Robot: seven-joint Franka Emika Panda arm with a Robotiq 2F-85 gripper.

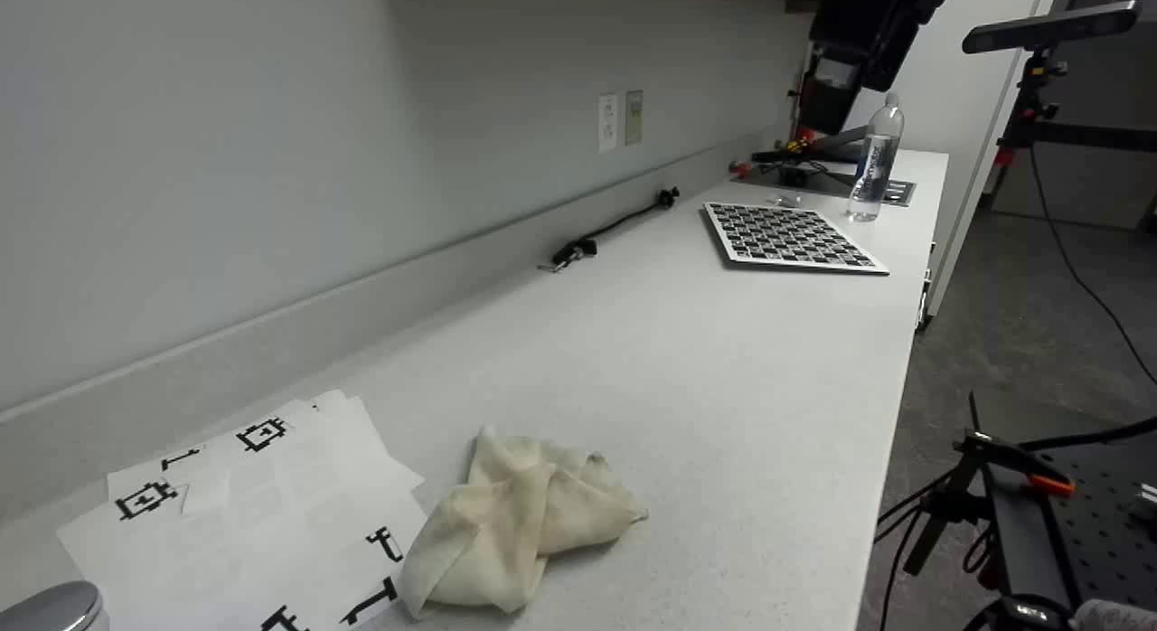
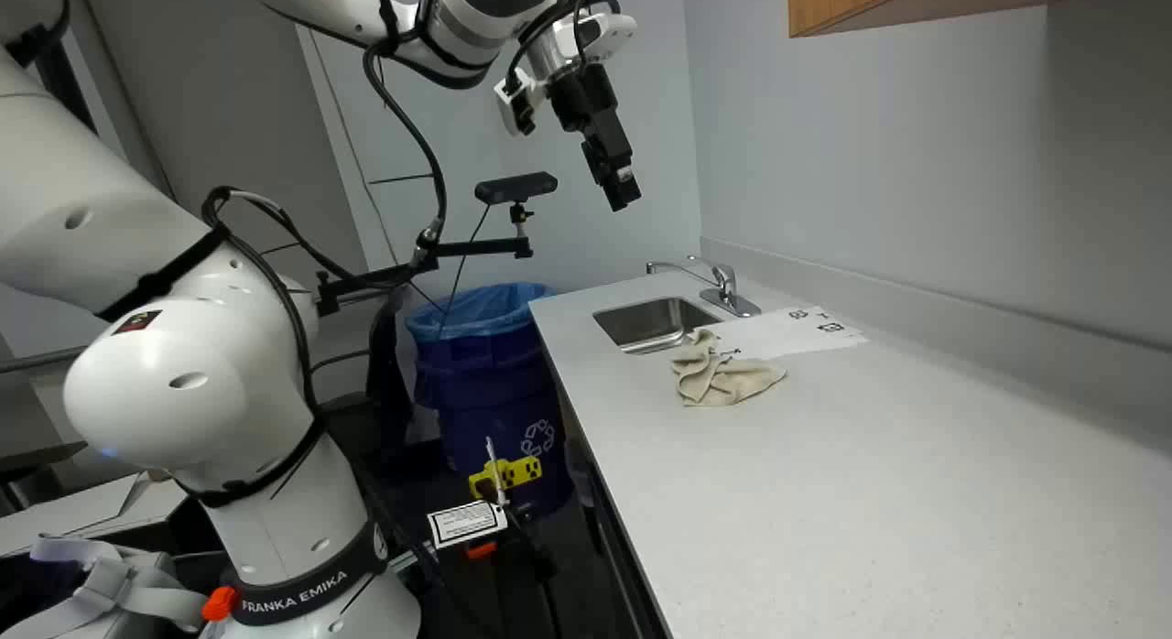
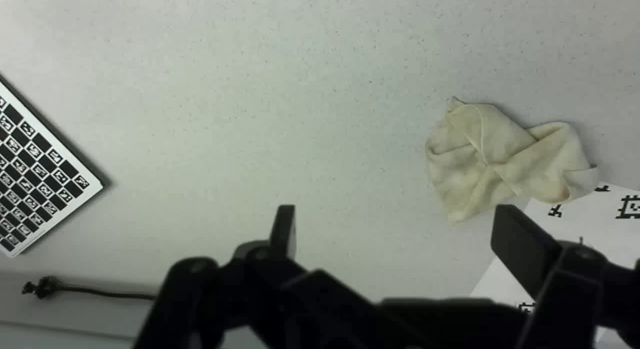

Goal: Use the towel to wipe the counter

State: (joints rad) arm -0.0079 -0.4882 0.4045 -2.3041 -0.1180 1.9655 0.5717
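We see the towel point(image 1: 520, 532), a cream cloth, soft and deeply wrinkled, bunched into folds with a few pointed corners; in an exterior view it lies near on the bench point(image 1: 723, 369), just right of a spread of thin white paper sheets point(image 1: 271, 495) printed with blocky black markers, one end of it over their edge. The bench is long, smooth and white, finely flecked when we look through the wrist view, with a low, pale backsplash point(image 1: 362, 328) running along the wall point(image 1: 226, 161). Well above it the hand point(image 3: 400, 229) stands wide, its dark, flat-faced fingers point(image 3: 522, 249) far apart and bench surface showing between them. Farther off lies a stiff, thin board point(image 1: 795, 238) checked in black and white, with small codes in its pale squares, and just beside it an upright bottle point(image 1: 883, 125) of clear plastic, whose label point(image 1: 872, 168) carries lettering too small for us to read. In an exterior view we also get a steel sink point(image 2: 652, 320) with rounded corners, a shiny faucet point(image 2: 726, 291) with a slim curved spout, and a blue bin point(image 2: 485, 383) with a crinkled plastic liner point(image 2: 490, 308) and a pale recycling symbol point(image 2: 537, 438). Near that bin we find a yellow outlet block point(image 2: 517, 472) and a white tag point(image 2: 467, 523) with a black border, its fine print illegible. On the glossy white, rounded arm point(image 2: 183, 373), a dark band point(image 2: 302, 598) at the base reads FRANKA EMIKA.
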